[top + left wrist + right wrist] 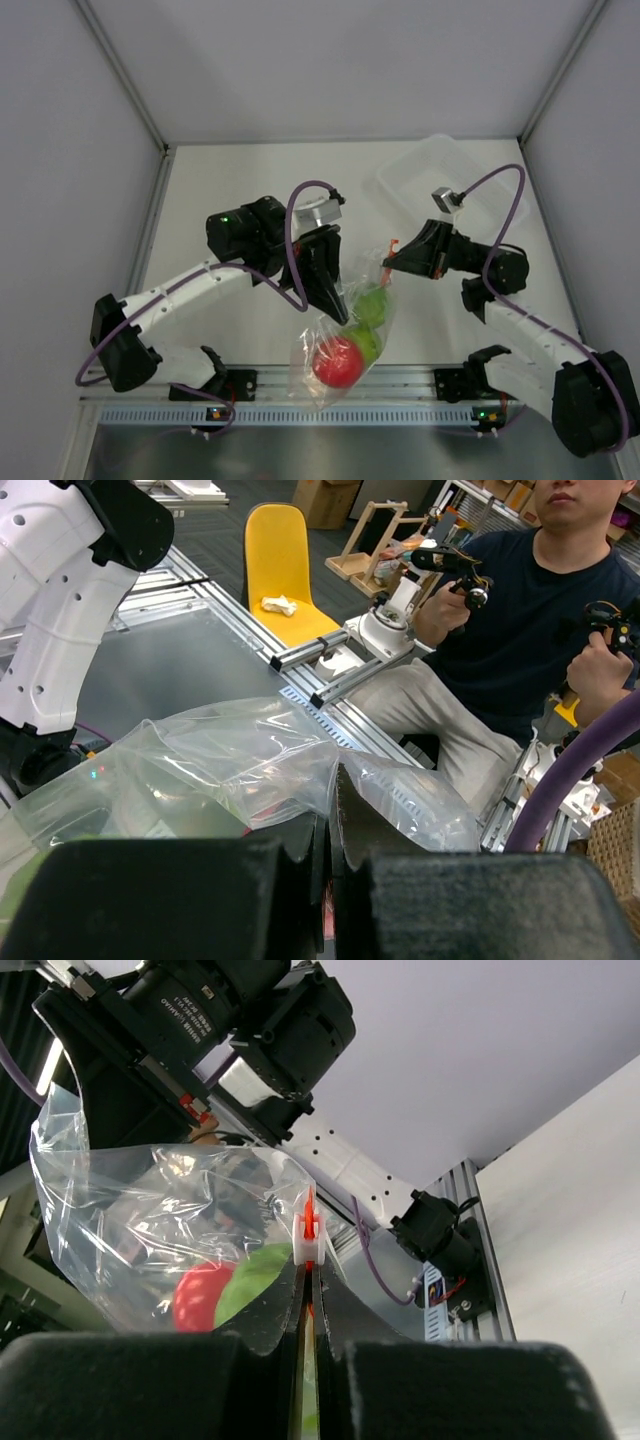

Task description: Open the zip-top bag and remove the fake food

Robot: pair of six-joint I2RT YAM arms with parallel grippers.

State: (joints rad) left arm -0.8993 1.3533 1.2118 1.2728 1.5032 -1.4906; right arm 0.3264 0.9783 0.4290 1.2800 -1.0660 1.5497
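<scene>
Top external: left end effector [335, 308], right end effector [388, 262] pinch mouth-up zip-top bag [330, 335]

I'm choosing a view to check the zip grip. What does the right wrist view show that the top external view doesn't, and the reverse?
Right wrist only: the white slider on the red-orange zip strip, just above the shut right end effector. Top external only: the clear tub and a second green ball. Both: the zip-top bag, the red ball and one green ball.
</scene>
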